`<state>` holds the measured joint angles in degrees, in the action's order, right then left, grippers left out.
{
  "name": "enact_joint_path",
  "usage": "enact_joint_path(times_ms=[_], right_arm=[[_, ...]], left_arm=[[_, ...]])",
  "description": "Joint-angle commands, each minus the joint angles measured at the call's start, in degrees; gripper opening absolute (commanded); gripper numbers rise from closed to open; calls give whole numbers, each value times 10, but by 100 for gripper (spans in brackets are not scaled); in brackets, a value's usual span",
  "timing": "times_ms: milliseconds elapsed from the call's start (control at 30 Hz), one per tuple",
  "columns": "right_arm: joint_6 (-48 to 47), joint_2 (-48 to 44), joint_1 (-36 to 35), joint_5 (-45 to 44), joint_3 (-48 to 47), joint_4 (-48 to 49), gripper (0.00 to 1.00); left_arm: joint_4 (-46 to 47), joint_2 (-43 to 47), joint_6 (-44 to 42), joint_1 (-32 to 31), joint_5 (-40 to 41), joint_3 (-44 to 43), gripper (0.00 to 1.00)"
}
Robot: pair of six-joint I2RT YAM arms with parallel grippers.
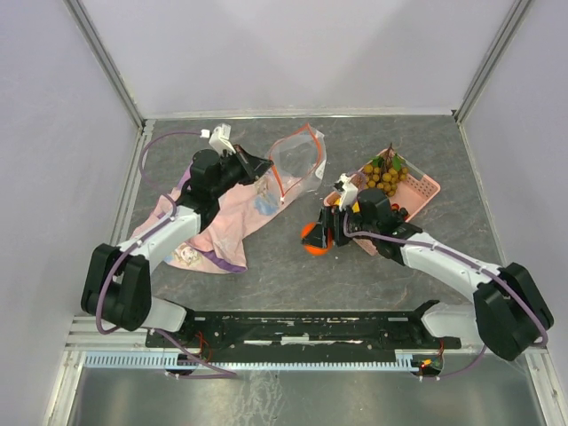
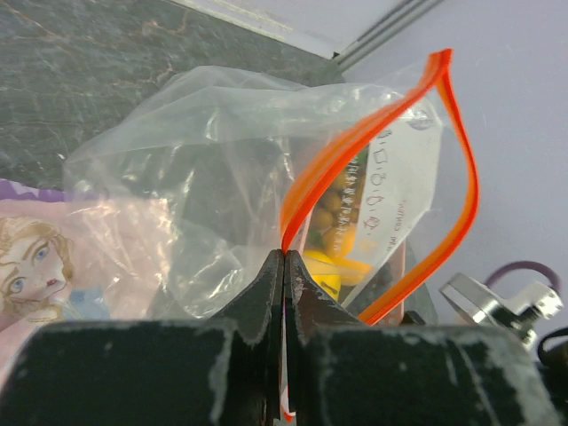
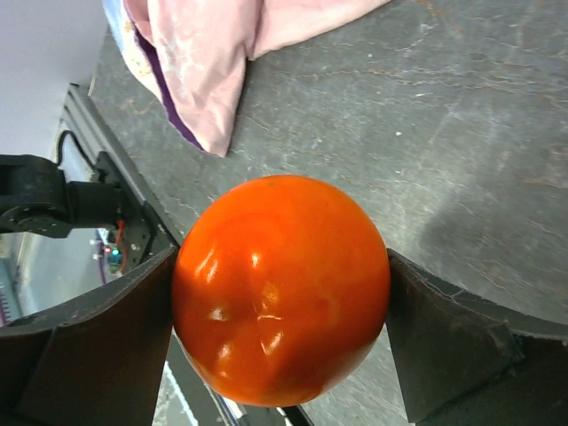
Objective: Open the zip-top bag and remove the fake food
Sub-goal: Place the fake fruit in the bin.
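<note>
1. The left fingers (image 2: 271, 284) are pressed fully together, pinching the orange-red zip strip (image 2: 330, 164) of the zip-top bag (image 2: 204, 177).
2. Above the left fingers the strip bows out into a wide loop, so the mouth of the bag stands open and raised off the bench (image 1: 293, 275).
3. The clear body of the bag billows to the left of the left fingers, over the pink patterned cloth (image 2: 53, 257).
4. The right fingers (image 3: 444, 346) stand wide apart, one on each side of a glossy orange fruit (image 3: 282, 302), both touching it and holding it.
5. The fruit is held clear of the bench.
6. In the top view, a pink basket (image 1: 424, 191) with a tan grape bunch (image 1: 386, 175) lies just behind the right fingers.
7. Bare bench (image 3: 461, 115) lies ahead of the right fingers. The cloth's edge (image 3: 204, 80) is farther ahead, and the bench's near rail is close beside one finger.
8. The bag (image 1: 297, 160) and the fruit (image 1: 312, 238) are apart, with open bench between them.
</note>
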<state>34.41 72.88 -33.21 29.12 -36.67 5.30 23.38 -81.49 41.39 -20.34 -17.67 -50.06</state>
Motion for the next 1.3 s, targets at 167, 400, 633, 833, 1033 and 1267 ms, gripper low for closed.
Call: enact_joint_path(times_ms=[167,400,633,833,1033,1267], right_arm=[[-66,-103,42,-123,-40,-82,37],[-57,-147,127,-184,-34,-95,37],[-30,-157,244,-199,-21,-80,37],[-19,-157,328,-230,-6,-65,39],[-21,-140,357,-290,-9,-63,40],[1,-110,376,-320,-15,-61,41]], left_arm=[[-48,52,-21,2,44,21,3],[-93,103,-49,3,51,27,3],[-106,130,-46,3,41,57,3],[-119,148,-50,3,30,69,3],[-127,161,-48,3,21,80,3],[-132,172,-45,3,14,92,3]])
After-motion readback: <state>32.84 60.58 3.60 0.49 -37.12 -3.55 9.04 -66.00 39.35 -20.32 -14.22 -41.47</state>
